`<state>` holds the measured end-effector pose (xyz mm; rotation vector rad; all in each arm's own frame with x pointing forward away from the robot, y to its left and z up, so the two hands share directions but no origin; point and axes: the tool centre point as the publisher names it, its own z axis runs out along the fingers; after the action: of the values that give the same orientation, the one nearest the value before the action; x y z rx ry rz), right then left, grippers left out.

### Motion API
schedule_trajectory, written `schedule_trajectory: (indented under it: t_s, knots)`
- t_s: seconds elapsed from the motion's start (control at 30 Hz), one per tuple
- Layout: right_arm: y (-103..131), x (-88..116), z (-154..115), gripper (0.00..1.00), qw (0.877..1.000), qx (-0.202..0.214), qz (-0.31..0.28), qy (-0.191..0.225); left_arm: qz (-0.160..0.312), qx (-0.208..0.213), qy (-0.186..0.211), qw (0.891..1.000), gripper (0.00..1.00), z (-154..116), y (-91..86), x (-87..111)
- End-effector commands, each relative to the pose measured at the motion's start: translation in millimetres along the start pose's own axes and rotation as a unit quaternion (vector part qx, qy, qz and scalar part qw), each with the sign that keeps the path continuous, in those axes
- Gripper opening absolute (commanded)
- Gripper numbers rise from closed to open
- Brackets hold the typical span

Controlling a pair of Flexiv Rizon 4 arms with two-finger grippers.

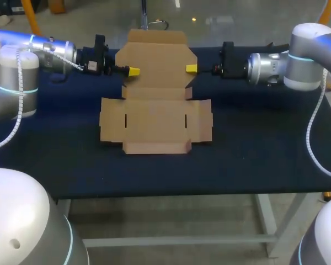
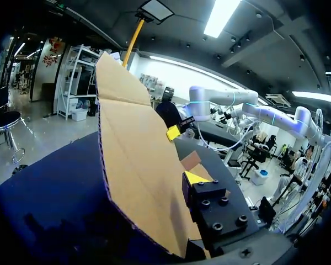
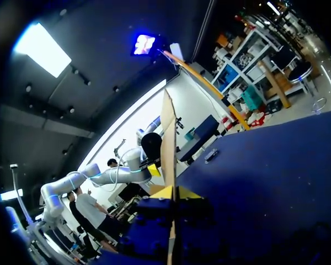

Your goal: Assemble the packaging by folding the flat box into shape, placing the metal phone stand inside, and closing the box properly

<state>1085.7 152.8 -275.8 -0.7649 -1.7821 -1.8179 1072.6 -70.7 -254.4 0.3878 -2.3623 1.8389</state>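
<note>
The table lies under both claws. The flat box rests on it, below and between them, with its rear panel raised and spanning the gap from claw to claw. The right claw is clamped on that panel's edge, the cardboard rising between its yellow tips. The left claw sits at the opposite edge; whether it grips I cannot tell.

Overhead light falls evenly on the dark table; the flat box casts faint shadows; lamps glare in wrist views.
</note>
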Motion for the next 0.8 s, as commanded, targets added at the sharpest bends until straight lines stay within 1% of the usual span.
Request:
schedule_trajectory:
  t_s: [0.03, 0.13, 0.3, 0.47, 0.63, 0.7, 0.8]
  knots:
    - [-0.2, -1.4, 0.7, 0.0, 1.0, -0.004, -0.002, 0.003, 0.0, 0.005, 0.008, 1.0, 0.38, 2.7, 1.4, -2.9]
    - [0.4, -1.7, 1.0, 0.0, 1.0, -0.005, -0.002, 0.005, 0.001, 0.009, 0.01, 1.0, 0.36, 4.4, 0.9, -1.9]
    - [1.6, -2.1, 1.1, 0.0, 1.0, -0.007, -0.003, 0.006, 0.003, 0.01, 0.012, 1.0, 0.31, 8.2, -0.6, -1.7]
    - [2.4, -2.5, 0.6, 0.0, 1.0, -0.008, -0.004, 0.007, 0.003, 0.008, 0.013, 1.0, 0.22, 9.8, -1.3, -1.9]
    - [3.1, -2.7, -0.2, 0.0, 1.0, -0.008, -0.005, 0.008, 0.004, 0.007, 0.013, 1.0, 0.12, 9.8, -1.9, -2.2]
    - [3.2, -2.7, -0.3, 0.0, 1.0, -0.008, -0.005, 0.008, 0.004, 0.007, 0.014, 1.0, 0.05, 9.8, -2.0, -2.3]
    - [3.9, -2.5, -0.5, 0.0, 1.0, -0.008, -0.006, 0.01, 0.005, 0.007, 0.015, 1.0, 0.01, 9.7, -2.2, -2.5]
